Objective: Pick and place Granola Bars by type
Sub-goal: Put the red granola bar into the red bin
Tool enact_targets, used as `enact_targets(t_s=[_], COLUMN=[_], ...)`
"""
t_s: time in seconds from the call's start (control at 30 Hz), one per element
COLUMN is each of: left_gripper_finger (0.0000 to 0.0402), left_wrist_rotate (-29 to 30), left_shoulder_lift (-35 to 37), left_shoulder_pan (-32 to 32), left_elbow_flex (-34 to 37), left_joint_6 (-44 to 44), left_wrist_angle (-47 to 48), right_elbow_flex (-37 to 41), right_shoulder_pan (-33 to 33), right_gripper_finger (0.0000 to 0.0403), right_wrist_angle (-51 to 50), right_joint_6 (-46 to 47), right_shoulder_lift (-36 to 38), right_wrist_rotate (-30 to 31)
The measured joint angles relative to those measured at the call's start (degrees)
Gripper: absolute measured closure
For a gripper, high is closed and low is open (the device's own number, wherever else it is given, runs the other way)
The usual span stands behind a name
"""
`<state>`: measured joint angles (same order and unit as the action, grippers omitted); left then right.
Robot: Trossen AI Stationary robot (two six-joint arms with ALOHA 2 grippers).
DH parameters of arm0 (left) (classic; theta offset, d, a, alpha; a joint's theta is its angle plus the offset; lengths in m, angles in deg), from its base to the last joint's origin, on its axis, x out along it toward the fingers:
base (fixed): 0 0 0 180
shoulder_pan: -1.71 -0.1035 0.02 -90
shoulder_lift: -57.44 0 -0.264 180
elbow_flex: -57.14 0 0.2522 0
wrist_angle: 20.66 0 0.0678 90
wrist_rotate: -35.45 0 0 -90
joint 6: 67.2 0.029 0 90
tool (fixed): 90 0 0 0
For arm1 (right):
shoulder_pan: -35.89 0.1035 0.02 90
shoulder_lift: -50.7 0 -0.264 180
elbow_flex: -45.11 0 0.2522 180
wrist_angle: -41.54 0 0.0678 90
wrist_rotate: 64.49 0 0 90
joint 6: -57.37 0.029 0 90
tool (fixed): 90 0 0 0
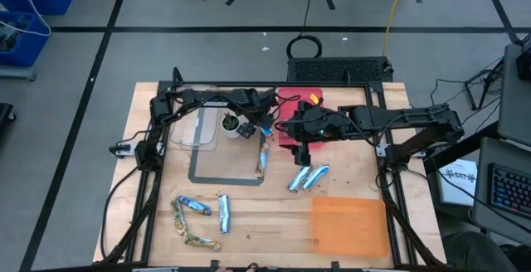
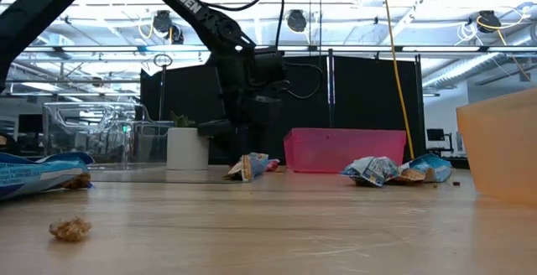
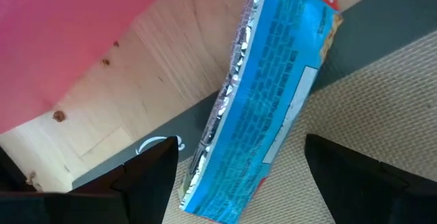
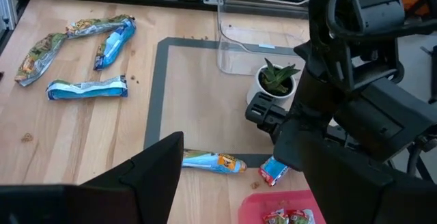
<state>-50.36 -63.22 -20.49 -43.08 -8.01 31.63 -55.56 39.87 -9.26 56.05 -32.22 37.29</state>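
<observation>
Left gripper (image 1: 264, 131), fingers spread and holding nothing, hangs over a blue bar (image 3: 263, 101), apparently to grasp it; right gripper (image 1: 302, 153) waits open, empty.

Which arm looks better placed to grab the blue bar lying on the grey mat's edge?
Left. The left gripper hangs right over that blue bar, its open fingers on either side. The right gripper sits off to the side, closer to two other blue bars.

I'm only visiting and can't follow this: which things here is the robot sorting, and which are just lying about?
For the job: blue bars, gold bars, pink bin, orange bin, clear bin.
Lying about: potted plant, crumb.
</observation>
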Motion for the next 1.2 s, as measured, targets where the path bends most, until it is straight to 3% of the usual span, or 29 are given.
enact_targets(t_s=[0.17, 0.27, 0.67, 0.9, 1.07, 1.2], left_gripper_finger=[0.0083, 0.0116, 0.0377, 0.0371, 0.0388, 0.0388], left_wrist_rotate=[-0.02, -0.44, -2.19, -2.14, -1.99, 0.60], left_shoulder_lift=[-0.02, -0.04, -0.11, -0.09, -0.10, 0.05], left_shoulder_pan=[0.00, 0.00, 0.11, 0.17, 0.17, 0.46], left_elbow_flex=[0.00, 0.02, 0.04, 0.04, 0.04, -0.13], left_joint_6=[0.12, 0.45, -0.05, -0.81, -1.91, -5.70], left_wrist_angle=[-0.11, -0.07, 0.15, 0.17, 0.16, 0.23], right_elbow_flex=[0.00, 0.00, 0.00, 0.00, 0.00, 0.00], right_shoulder_pan=[0.00, 0.00, 0.00, 0.00, 0.04, 0.67], right_gripper_finger=[0.0124, 0.0124, 0.0124, 0.0124, 0.0124, 0.0124], right_wrist_angle=[1.29, 1.90, 2.17, 2.59, 2.59, 3.17], right_joint_6=[-0.01, -0.01, -1.02, -1.10, -1.10, -1.10], right_shoulder_lift=[0.00, 0.00, 0.00, 0.00, 0.00, 0.61], right_wrist_rotate=[-0.12, -0.23, -0.03, 0.01, 0.03, 0.71])
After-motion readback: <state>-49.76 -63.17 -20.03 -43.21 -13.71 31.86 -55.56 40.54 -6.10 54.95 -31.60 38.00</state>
